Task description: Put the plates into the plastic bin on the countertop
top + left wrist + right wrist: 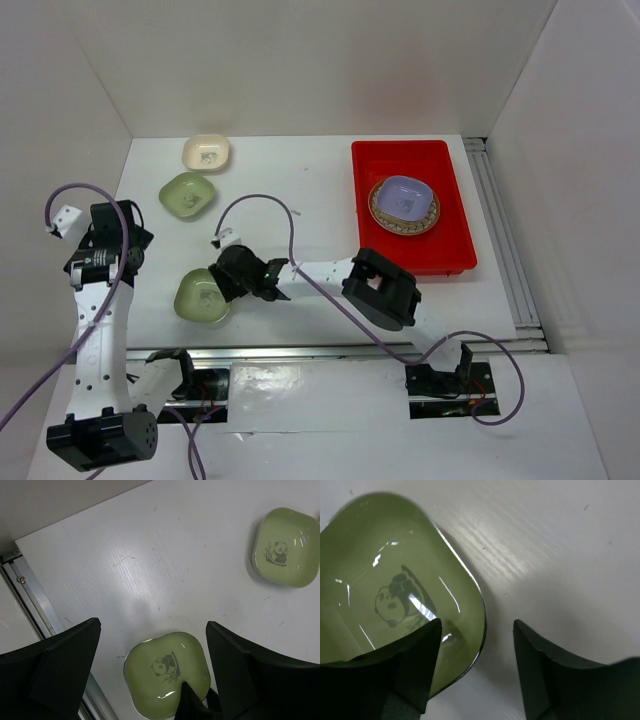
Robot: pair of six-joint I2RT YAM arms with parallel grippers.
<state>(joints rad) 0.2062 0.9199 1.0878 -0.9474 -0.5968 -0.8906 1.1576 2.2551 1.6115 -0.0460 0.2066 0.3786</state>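
The right end effector (476, 630), fingers apart, straddles the rim of the near green plate (395, 580) on the table (570, 540); one finger seems inside. Seat deeper, pinch squarely, then lift toward the bin (455, 240). The left end effector (152, 626) hangs spread.

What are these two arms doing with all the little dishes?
The right gripper is open astride the rim of a green panda dish, one finger inside, one outside. The left gripper hangs open above the table, holding nothing. A lavender dish sits on a round brown-rimmed plate in the red bin; a second green dish and a cream dish wait on the table.
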